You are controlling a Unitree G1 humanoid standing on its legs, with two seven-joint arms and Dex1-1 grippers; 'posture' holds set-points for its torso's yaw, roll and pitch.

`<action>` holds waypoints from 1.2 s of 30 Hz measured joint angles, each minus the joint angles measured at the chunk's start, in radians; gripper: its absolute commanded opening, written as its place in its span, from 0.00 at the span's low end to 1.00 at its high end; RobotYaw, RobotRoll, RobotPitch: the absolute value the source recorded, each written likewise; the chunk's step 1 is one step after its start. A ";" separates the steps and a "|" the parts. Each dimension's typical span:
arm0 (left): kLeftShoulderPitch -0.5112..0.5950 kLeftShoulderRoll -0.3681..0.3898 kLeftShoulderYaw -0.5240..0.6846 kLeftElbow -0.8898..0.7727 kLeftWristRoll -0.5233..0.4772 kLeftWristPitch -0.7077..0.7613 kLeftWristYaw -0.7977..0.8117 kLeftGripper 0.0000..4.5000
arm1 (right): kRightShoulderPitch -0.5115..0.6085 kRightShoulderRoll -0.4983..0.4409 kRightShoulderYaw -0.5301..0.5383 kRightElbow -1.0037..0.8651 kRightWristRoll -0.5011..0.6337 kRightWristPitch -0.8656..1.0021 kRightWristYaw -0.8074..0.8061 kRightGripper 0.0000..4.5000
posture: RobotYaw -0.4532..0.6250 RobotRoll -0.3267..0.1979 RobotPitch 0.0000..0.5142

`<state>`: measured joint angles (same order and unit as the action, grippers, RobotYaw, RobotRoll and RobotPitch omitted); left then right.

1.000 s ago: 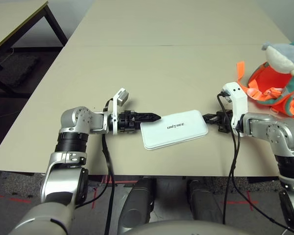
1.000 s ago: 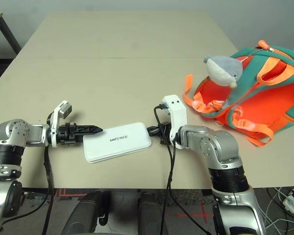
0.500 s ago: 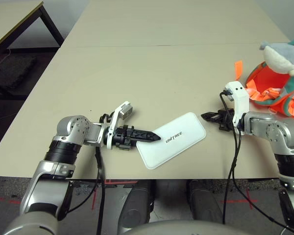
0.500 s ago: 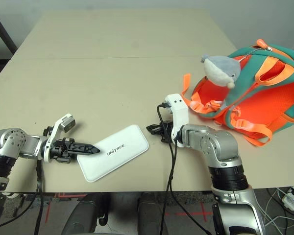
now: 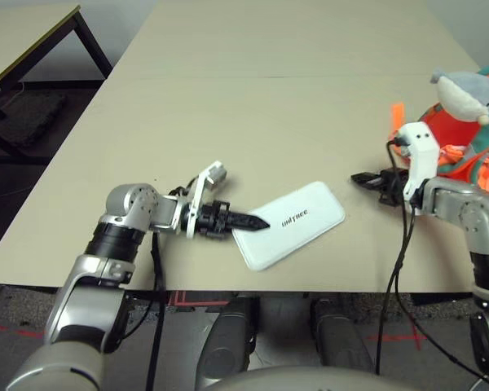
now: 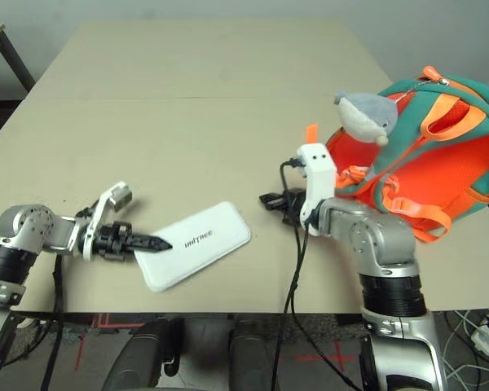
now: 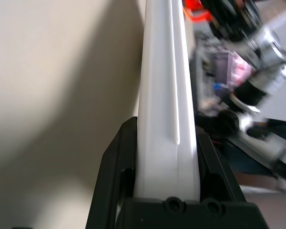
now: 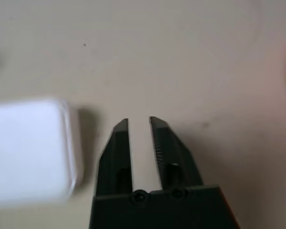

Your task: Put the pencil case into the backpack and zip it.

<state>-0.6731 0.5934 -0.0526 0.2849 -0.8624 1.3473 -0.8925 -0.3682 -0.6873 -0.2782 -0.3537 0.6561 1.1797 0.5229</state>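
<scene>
White pencil case [image 5: 289,224], clamped in your left gripper [image 5: 257,222], has barely moved; your right gripper [image 5: 363,178], nearly closed and empty, has retreated toward the backpack [image 6: 428,163] at right.

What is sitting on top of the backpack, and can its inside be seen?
A grey plush shark rests on the upper front of the backpack. Orange straps cross its top. No open mouth faces the cameras, so its inside cannot be seen.

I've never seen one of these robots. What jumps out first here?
A flat white rectangular pencil case lies near the table's front edge, its end pinched in the left hand. Off to the right sits a bright teal-and-orange fabric backpack with a grey plush shark. The right hand hangs empty between them.
</scene>
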 measured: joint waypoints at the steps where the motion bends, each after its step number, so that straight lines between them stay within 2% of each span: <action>1: -0.011 0.013 0.015 -0.006 0.007 -0.013 0.007 0.33 | 0.012 -0.011 -0.042 -0.042 0.032 0.036 0.000 0.48 | 0.46 0.62 0.36; 4: -0.049 0.023 0.068 -0.010 0.035 -0.050 0.030 0.33 | 0.040 -0.049 -0.145 -0.138 0.115 0.135 0.001 0.68 | 0.43 0.62 0.39; 9: -0.092 0.019 0.083 -0.014 0.082 -0.097 0.052 0.33 | 0.048 -0.141 -0.295 -0.219 0.168 0.279 -0.017 1.00 | 0.40 0.62 0.44; 13: -0.144 0.014 0.089 -0.004 0.118 -0.133 0.070 0.33 | 0.029 -0.176 -0.372 -0.248 0.164 0.350 -0.050 1.00 | 0.38 0.62 0.49; 19: -0.196 -0.022 0.090 0.025 0.149 -0.169 0.070 0.33 | -0.090 -0.182 -0.371 -0.214 0.090 0.388 -0.147 1.00 | 0.38 0.62 0.54; 22: -0.195 -0.024 0.091 0.029 0.158 -0.169 0.075 0.33 | -0.111 -0.182 -0.371 -0.207 0.072 0.394 -0.178 1.00 | 0.37 0.62 0.56; 26: -0.182 -0.029 0.108 0.028 0.158 -0.169 0.081 0.33 | -0.147 -0.173 -0.363 -0.184 -0.017 0.388 -0.261 1.00 | 0.37 0.62 0.53; 29: -0.178 -0.035 0.119 0.028 0.158 -0.169 0.087 0.33 | -0.167 -0.126 -0.363 -0.187 -0.077 0.387 -0.313 1.00 | 0.37 0.62 0.50; 36: -0.194 -0.034 0.121 0.043 0.173 -0.173 0.088 0.33 | -0.136 -0.080 -0.367 -0.247 -0.053 0.394 -0.309 1.00 | 0.32 0.62 0.45</action>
<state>-0.8666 0.5589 0.0687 0.3282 -0.6895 1.1745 -0.8045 -0.5040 -0.7671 -0.6455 -0.6012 0.6030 1.5741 0.2141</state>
